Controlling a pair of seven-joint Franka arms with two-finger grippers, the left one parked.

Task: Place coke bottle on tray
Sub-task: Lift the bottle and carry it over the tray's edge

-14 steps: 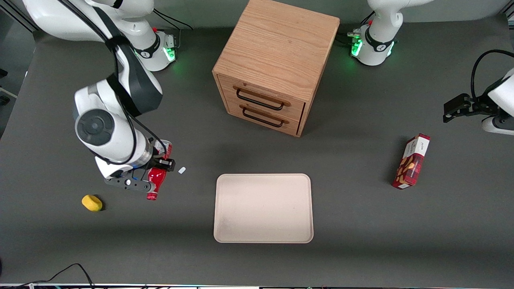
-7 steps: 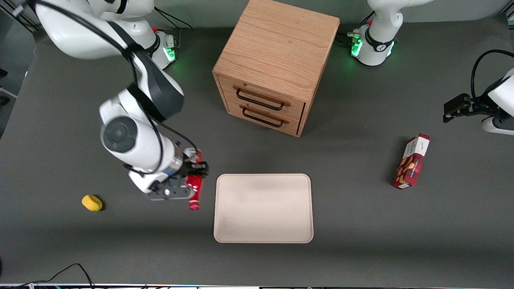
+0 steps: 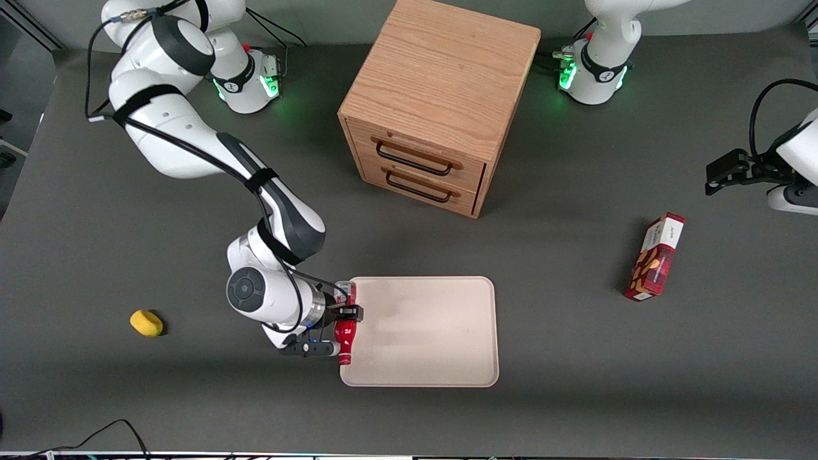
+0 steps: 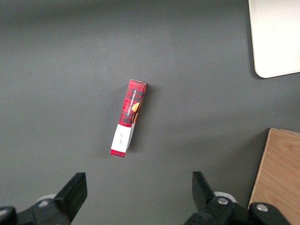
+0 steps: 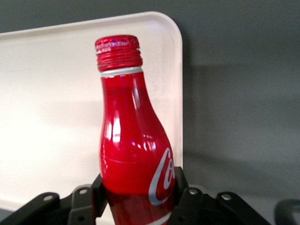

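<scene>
My right gripper (image 3: pixel 346 313) is shut on the coke bottle (image 3: pixel 345 332), a slim red bottle with white lettering and a red cap. It holds the bottle lying level above the edge of the pale beige tray (image 3: pixel 434 332) that faces the working arm's end, cap pointing toward the front camera. In the right wrist view the bottle (image 5: pixel 133 150) sits between the black fingers (image 5: pixel 185 187), with the tray's rim (image 5: pixel 176 56) under it.
A wooden two-drawer cabinet (image 3: pixel 438 102) stands farther from the front camera than the tray. A yellow object (image 3: pixel 146 322) lies toward the working arm's end. A red-and-white snack box (image 3: pixel 655 257) lies toward the parked arm's end and shows in the left wrist view (image 4: pixel 128 124).
My gripper has carried the bottle from near the yellow object toward the tray and a little nearer the front camera, reaching the tray's edge. A small white scrap seen earlier is now hidden.
</scene>
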